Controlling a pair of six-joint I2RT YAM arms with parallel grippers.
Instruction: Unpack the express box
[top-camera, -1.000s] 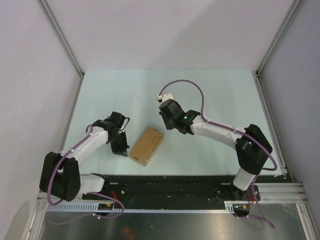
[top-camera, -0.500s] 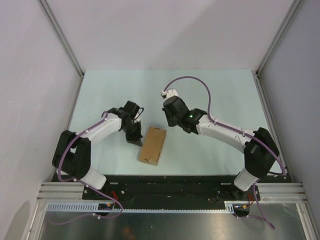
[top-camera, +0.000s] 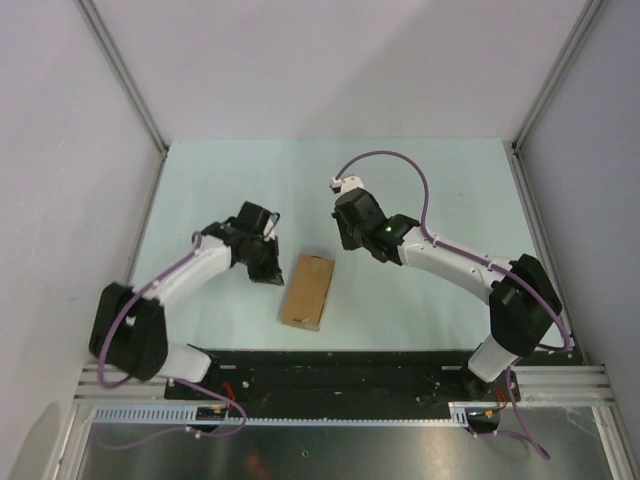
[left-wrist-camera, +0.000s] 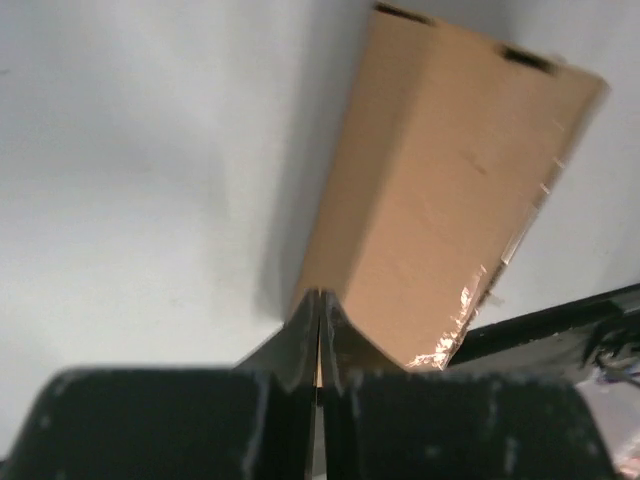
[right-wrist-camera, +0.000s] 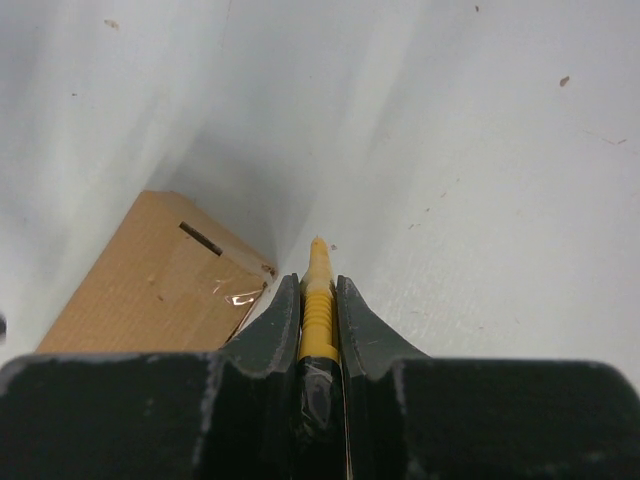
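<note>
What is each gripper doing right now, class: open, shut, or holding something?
Left gripper: shut, holding nothing, tips beside the express box.
Right gripper: shut on the yellow utility knife.

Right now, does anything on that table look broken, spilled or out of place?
Nothing is spilled or broken. The express box lies closed, slightly askew to the near edge of the table, and the clear tape on its end is wrinkled.

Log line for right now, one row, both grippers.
left gripper: shut, empty, beside express box | right gripper: shut on yellow tool, near box's far end | box: flat on table, closed
</note>
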